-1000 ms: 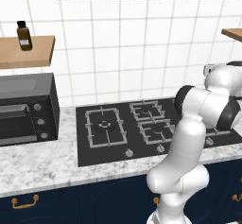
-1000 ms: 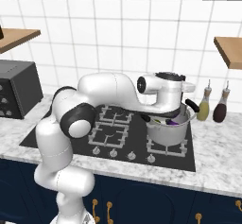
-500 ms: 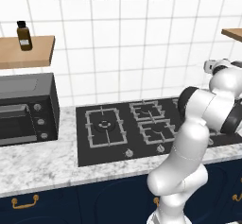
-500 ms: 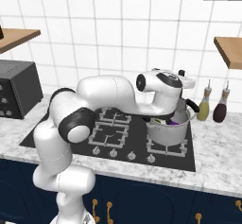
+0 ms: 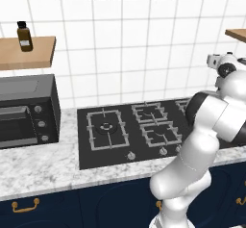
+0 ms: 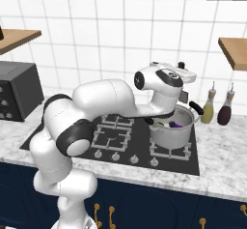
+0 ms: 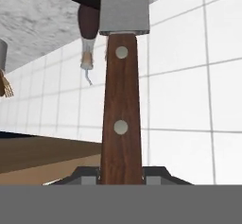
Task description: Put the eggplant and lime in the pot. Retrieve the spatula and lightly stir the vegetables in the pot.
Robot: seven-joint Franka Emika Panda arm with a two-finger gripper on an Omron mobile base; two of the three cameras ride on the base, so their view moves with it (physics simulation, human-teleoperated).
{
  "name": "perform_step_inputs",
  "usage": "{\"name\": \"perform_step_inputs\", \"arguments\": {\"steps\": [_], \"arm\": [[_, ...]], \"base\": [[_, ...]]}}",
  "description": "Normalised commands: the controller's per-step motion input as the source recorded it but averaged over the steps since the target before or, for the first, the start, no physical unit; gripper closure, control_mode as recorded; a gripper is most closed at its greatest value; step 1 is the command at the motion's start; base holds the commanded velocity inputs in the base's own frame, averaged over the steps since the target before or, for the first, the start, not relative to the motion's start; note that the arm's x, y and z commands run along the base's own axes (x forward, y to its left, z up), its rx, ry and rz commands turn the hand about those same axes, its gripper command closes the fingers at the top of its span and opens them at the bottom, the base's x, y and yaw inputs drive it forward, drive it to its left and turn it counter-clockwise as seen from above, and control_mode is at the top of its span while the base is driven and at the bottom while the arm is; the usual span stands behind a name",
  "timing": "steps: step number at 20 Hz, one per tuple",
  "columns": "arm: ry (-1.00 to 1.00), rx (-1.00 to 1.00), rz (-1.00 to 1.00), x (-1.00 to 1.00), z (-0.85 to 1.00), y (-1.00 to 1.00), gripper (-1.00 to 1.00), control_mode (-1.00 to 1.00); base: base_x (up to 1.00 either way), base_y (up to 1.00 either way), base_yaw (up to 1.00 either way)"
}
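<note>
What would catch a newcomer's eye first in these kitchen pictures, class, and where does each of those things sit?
First, the big white robot arm bending over the black stovetop, its gripper shut on a brown wooden-handled spatula with two rivets and a grey metal blade. Next, the round shiny silver-grey metal pot on the stove's front right burner, with something purple inside. Beside it, two bottles stand against the white tiled wall.

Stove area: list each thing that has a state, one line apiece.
Spatula: gripped by its wooden handle between shut fingers, blade above the pot.
Pot: upright on the right front burner, a purple vegetable inside.
Two bottles: upright on the counter, right of the stove.
Oven: door closed.
</note>
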Motion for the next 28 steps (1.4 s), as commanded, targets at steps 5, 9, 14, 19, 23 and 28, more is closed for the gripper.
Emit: {"name": "perform_step_inputs", "arguments": {"steps": [5, 9, 14, 19, 23, 28], "arm": [[0.04, 0.0, 0.0, -0.26, -0.13, 0.27, 1.0, -1.0], [0.02, 0.0, 0.0, -0.12, -0.05, 0.15, 1.0, -1.0], [0.0, 0.0, 0.0, 0.0, -0.22, 0.04, 1.0, -1.0], [0.0, 0.0, 0.0, 0.0, -0.36, 0.0, 1.0, -1.0], [-0.01, 0.0, 0.0, 0.0, -0.49, 0.0, 1.0, -1.0], [-0.08, 0.0, 0.0, 0.0, -0.49, 0.0, 1.0, -1.0]], "base": [[0.0, 0.0, 0.0], [0.0, 0.0, 0.0], [0.0, 0.0, 0.0], [0.0, 0.0, 0.0], [0.0, 0.0, 0.0], [0.0, 0.0, 0.0]]}}
